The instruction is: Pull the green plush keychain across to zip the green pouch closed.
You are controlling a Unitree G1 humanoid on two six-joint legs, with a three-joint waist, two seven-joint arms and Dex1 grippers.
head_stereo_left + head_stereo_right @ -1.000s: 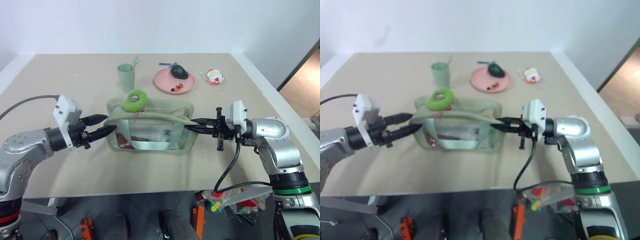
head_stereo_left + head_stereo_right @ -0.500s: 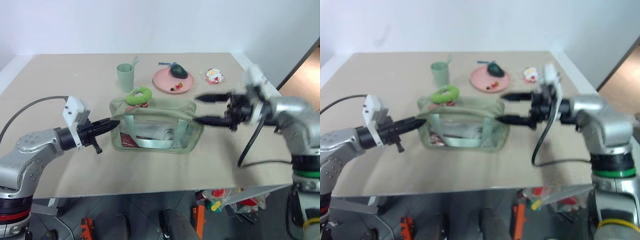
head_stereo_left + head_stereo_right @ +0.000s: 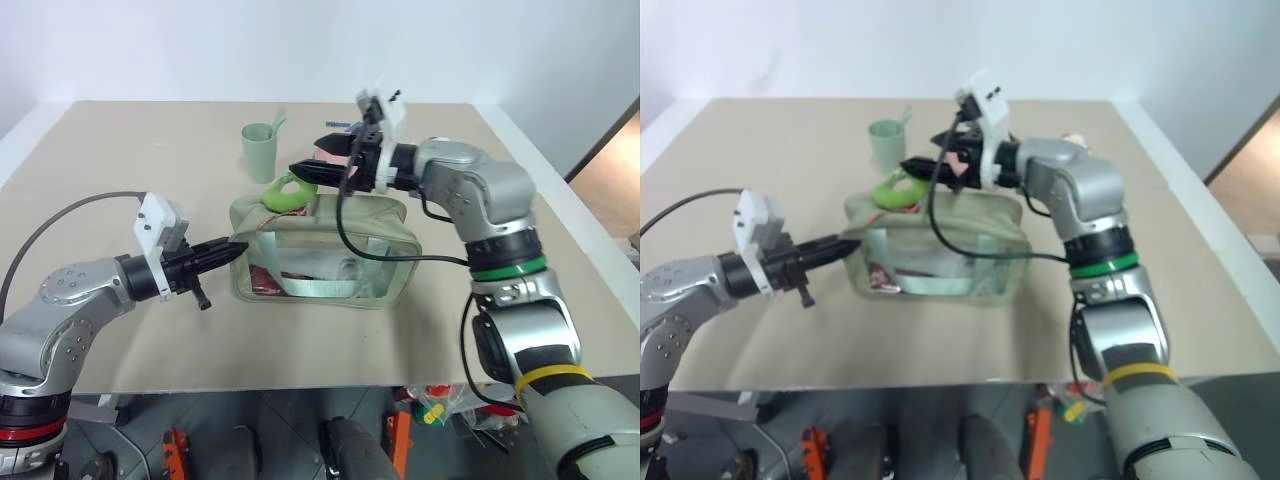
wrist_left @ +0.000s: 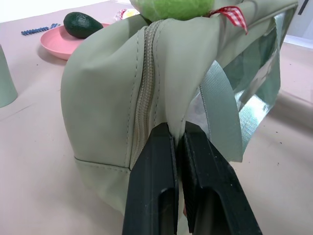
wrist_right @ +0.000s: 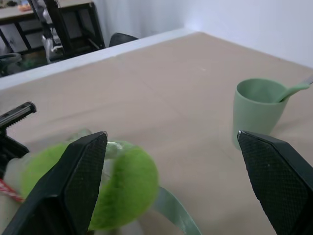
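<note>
Left gripper [image 3: 232,251] has its fingers pressed together on the end of the green pouch [image 3: 330,255], pinching the fabric right beside the zipper [image 4: 145,93], level with the table [image 3: 120,150]. The right gripper [image 3: 305,160] hangs over the pouch's top with its jaws spread wide and nothing between them, the lower fingertip just above the green plush keychain [image 3: 283,192]. That keychain sits on top of the pouch at the end nearest the left gripper, a red checked tag [image 4: 230,13] beside it. The pouch stands upright in the middle of the table, its clear panel facing the near edge. Behind it, toward the far edge, stands a pale green cup [image 3: 258,152] with a spoon in it; a pink plate [image 4: 61,42] carries an avocado [image 4: 82,23].
</note>
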